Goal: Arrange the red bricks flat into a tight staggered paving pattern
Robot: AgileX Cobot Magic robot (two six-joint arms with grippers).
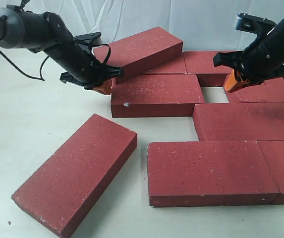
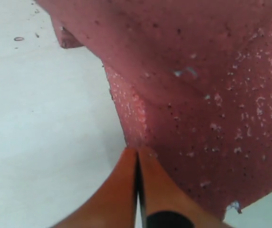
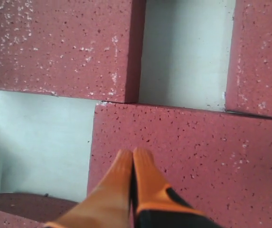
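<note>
Left gripper (image 1: 104, 87): jaws pressed together, nothing held, tips at the left end of the flat brick in front of the tilted one.
Right gripper (image 1: 231, 85): jaws together, empty, just above a flat brick (image 3: 188, 142) beside the gap (image 1: 216, 94).
Bricks (image 1: 211, 171): flat, in rows toward the worktop (image 1: 13, 129) right edge.
Loose brick (image 1: 77, 181): skewed, front left, apart.

You get bright, even light; the red bricks (image 1: 156, 94) cast only soft shadows on the desk (image 1: 32, 124). Your left wrist view is blurred up close (the orange fingers (image 2: 121, 190) especially).
</note>
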